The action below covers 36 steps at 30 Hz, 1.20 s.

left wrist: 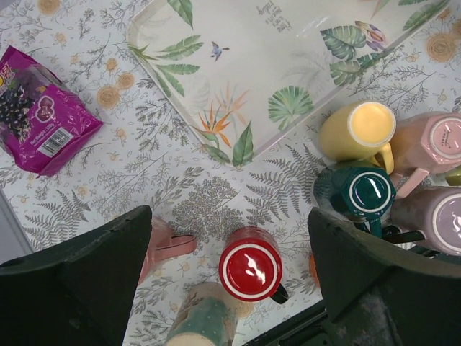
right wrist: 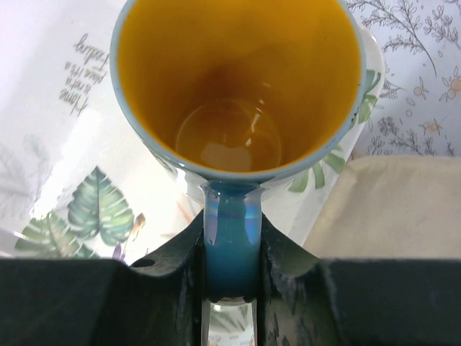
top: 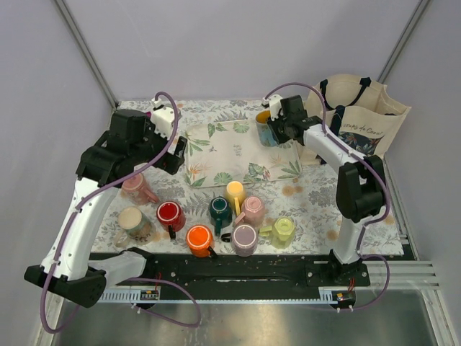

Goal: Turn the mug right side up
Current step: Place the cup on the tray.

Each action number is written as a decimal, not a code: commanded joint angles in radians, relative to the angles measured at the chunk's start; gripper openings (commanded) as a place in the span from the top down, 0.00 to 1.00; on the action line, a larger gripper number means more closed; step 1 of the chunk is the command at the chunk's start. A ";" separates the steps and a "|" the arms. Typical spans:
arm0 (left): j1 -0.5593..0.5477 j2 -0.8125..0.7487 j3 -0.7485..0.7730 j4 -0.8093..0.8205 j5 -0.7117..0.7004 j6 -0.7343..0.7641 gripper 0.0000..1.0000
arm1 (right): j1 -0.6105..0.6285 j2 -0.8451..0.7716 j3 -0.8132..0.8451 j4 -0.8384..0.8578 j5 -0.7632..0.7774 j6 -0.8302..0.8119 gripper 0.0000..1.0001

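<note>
A leaf-printed tray lies on a floral tablecloth. A blue mug with a yellow inside is mouth up over the tray's far right corner, near a cream tote bag. A magenta snack packet lies left of the tray. In front of the tray cluster a yellow mug, dark green mug, pale pink mug, red mug, orange mug, mauve-grey mug, lime mug and cream mug. The yellow, green, red and pale pink ones stand bottom up.

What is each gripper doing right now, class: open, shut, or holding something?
Left gripper: jaws open, holding nothing.
Right gripper: jaws shut on the handle of the blue mug.
</note>
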 commanded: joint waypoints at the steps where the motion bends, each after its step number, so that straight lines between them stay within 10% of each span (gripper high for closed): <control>1: 0.014 -0.021 -0.005 0.012 -0.006 0.020 0.08 | -0.013 0.036 0.158 0.172 0.012 0.017 1.00; 20: 0.039 0.063 0.040 -0.014 -0.002 0.058 0.08 | -0.174 0.395 0.597 -0.035 -0.293 -0.129 1.00; 36: 0.063 0.094 0.047 -0.017 0.015 0.055 0.08 | -0.171 0.479 0.629 -0.107 -0.296 -0.170 0.93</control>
